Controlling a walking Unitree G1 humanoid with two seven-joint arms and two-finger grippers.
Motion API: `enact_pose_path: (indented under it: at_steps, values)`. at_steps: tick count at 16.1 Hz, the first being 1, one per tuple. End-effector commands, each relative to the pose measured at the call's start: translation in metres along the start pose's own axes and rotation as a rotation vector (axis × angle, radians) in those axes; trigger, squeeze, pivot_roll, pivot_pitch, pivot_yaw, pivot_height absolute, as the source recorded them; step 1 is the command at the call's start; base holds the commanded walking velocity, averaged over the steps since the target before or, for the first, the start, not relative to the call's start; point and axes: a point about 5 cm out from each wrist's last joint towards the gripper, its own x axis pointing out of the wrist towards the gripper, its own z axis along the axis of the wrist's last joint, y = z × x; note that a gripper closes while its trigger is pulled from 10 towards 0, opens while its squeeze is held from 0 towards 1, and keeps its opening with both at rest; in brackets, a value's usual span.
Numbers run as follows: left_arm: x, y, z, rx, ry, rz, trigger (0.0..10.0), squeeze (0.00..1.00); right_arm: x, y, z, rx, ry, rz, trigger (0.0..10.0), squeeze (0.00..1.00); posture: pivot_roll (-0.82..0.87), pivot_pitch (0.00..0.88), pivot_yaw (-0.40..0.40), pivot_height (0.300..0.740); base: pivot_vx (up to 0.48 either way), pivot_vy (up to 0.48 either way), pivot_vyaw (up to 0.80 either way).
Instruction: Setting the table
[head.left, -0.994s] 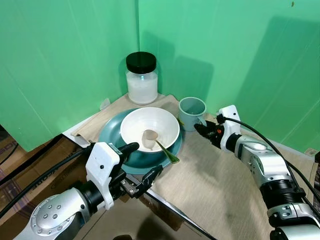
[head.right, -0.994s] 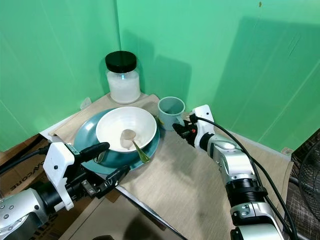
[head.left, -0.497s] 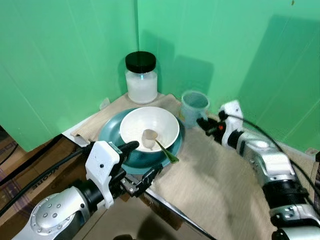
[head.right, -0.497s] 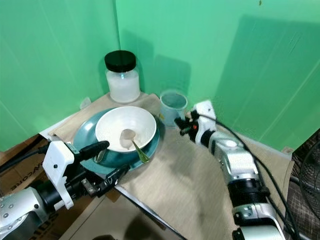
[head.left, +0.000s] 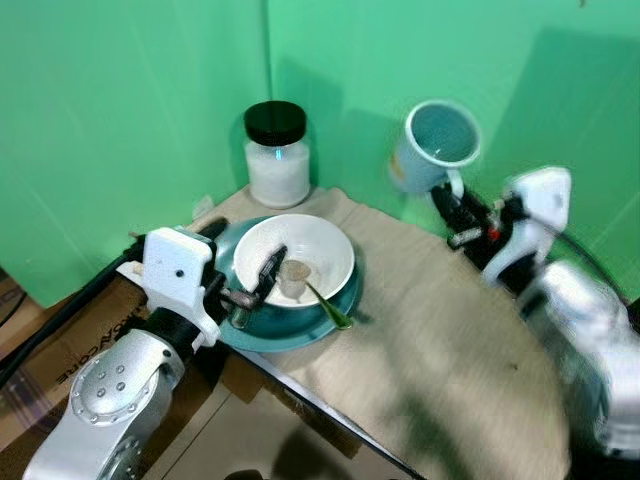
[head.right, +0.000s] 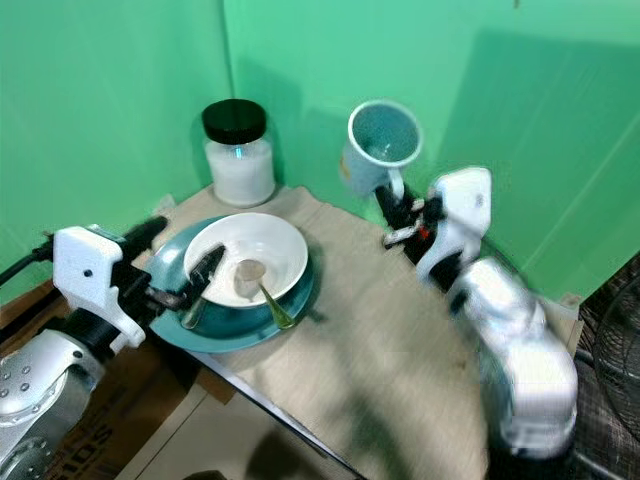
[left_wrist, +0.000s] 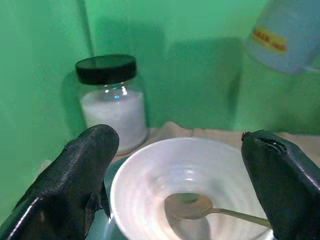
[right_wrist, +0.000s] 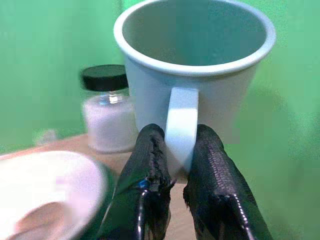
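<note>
Your right claw (right_wrist: 172, 172), clamped on the mug (head.left: 437, 146) handle, has lifted it off the desk (head.left: 450, 330) (ready for placing), while the left claw (left_wrist: 182, 170) spreads wide above the left side of the bowl (head.left: 300, 258).

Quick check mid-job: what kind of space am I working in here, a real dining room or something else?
Probably a staged test corner, not a lived-in dining room: green backdrop panels wall in a small table laid with a teal plate, white bowl and jar, and cardboard boxes sit beside it.
</note>
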Motion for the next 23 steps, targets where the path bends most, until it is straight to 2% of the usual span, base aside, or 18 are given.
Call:
enact_pose_path:
  at_steps: [1,3,6,11,23]
  values:
    - [0.000,0.001,-0.004,-0.001,0.012,0.031,10.0,0.00,-0.002,0.004,0.004,0.016,-0.024,-0.037,10.0,0.00,0.08,0.000,0.001,0.740,0.000,0.000,0.00]
    - [0.002,-0.002,-0.006,-0.005,0.018,0.030,10.0,0.00,-0.002,0.014,0.004,0.020,-0.033,-0.053,10.0,0.00,0.07,0.000,0.006,0.740,0.000,0.000,0.00]
    - [0.005,-0.002,-0.007,-0.005,0.015,0.044,10.0,0.00,-0.007,0.024,-0.001,-0.007,0.017,-0.047,10.0,0.00,0.07,0.000,-0.001,0.740,-0.080,0.000,0.00]
    - [0.000,-0.002,-0.008,-0.005,0.022,0.061,10.0,0.00,-0.007,0.023,-0.001,-0.024,0.017,-0.094,10.0,0.00,0.07,0.000,-0.015,0.740,-0.214,0.000,0.00]
    - [0.002,-0.001,-0.010,-0.005,0.021,0.056,10.0,0.00,-0.011,0.020,0.000,-0.055,0.015,-0.152,10.0,0.00,0.05,0.000,-0.009,0.740,-0.292,0.000,0.00]
